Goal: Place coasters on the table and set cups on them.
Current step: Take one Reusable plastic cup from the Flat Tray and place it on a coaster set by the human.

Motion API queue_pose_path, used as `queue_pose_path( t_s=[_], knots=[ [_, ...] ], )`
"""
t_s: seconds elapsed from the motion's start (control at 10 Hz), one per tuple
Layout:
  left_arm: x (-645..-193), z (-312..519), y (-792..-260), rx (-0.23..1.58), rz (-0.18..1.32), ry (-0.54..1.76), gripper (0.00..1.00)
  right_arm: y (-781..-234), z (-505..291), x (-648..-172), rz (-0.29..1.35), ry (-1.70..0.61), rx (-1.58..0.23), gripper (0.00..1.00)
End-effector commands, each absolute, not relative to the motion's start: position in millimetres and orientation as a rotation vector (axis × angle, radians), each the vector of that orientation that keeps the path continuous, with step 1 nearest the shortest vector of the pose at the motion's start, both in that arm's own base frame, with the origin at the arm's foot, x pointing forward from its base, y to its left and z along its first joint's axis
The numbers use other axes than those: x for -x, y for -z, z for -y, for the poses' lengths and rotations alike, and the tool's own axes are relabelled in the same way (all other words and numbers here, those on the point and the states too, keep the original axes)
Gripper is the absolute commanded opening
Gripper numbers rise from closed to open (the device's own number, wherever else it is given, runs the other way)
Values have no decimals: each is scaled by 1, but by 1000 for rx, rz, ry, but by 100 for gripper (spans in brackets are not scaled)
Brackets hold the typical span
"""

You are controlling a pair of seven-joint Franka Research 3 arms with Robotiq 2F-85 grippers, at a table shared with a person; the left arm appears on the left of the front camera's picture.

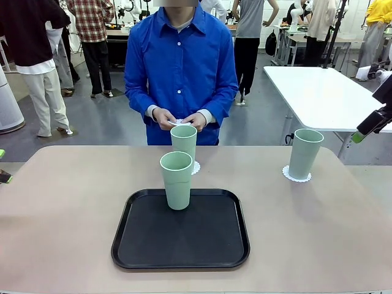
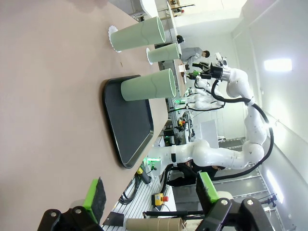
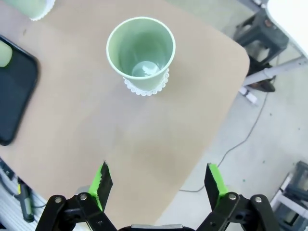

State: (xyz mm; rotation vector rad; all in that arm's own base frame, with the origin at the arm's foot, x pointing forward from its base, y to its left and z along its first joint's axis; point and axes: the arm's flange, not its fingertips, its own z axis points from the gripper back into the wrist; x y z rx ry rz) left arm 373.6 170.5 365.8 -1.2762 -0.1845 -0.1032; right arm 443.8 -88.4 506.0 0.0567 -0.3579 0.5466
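My right gripper [image 3: 159, 185] is released and spread to its widest. Its green pads [image 3: 102, 179] stand far apart, with nothing between them and nothing touching them. It hangs above the right corner of the table [image 3: 144, 144], with bare tabletop and floor below. Ahead of it and well apart, the right cup [image 3: 140, 50] stands upright on the right coaster [image 3: 147, 88]. The coaster's scalloped rim shows around the cup's base, near the table's edge.

My left gripper [image 2: 151, 192] is just as wide open and empty. It sits by the table's left side, clear of everything. From there I look along the tabletop to the black tray [image 2: 127, 130]. The tray cup [image 2: 147, 86] stands upright on the tray's far part. Just beyond the tray, the far cup [image 1: 184, 142] stands on the far coaster [image 1: 195, 167], which peeks out at one side of it.

At the far side, the person's hands [image 1: 197, 119] hold something small and white between them, too small for me to tell more.
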Motion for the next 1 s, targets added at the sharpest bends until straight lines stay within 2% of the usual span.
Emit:
queue_pose_path(
  t_s=[0.0,0.9],
  knots=[
    [-373,-171,-367,1275,185,97,100,-499,69,-425,356,-502,1,100],
    [-373,-171,-367,1275,185,97,100,-505,73,-430,353,-529,-23,100]
  ],
)
